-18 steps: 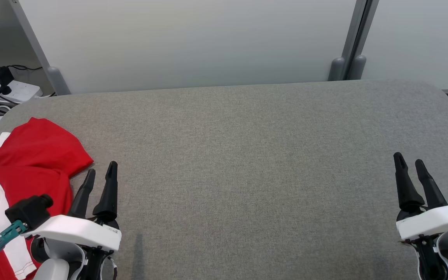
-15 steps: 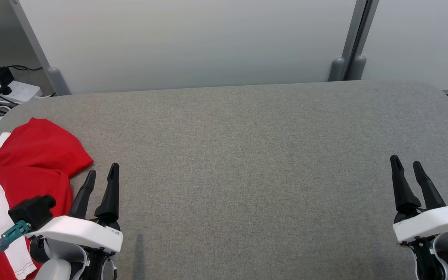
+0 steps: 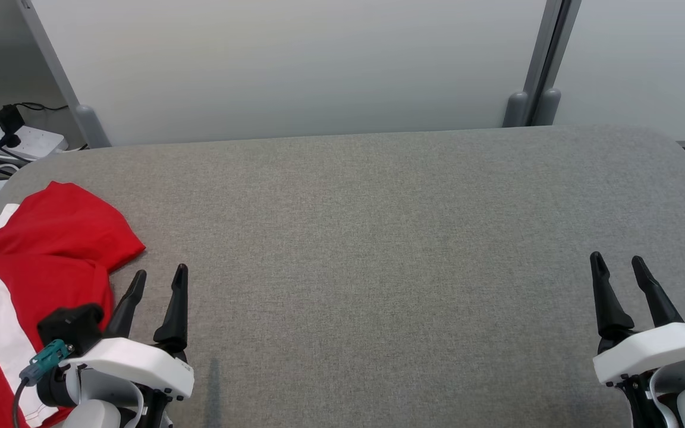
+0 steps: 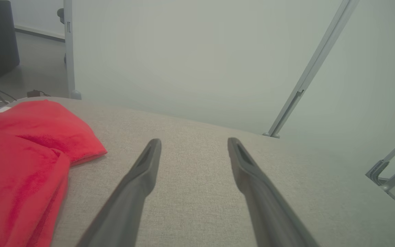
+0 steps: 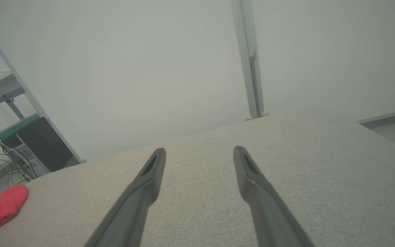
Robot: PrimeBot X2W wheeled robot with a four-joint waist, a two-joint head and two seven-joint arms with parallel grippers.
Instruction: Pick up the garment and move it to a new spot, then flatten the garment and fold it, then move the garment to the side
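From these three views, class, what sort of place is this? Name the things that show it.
Probably a lab or office test area, not a home: a grey fabric-covered table backed by pale partition panels on metal posts, and a power strip with tangled cables off its left end.

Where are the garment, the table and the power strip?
garment [image 3: 51, 238], head view, red upper part.
table [image 3: 378, 238], head view, bare grey middle of its top.
power strip [image 3: 39, 141], head view, its white top face.

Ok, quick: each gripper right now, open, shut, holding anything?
Left gripper: jaws open, holding nothing, beside the crumpled red and white cloth garment.
Right gripper: jaws open, holding nothing.
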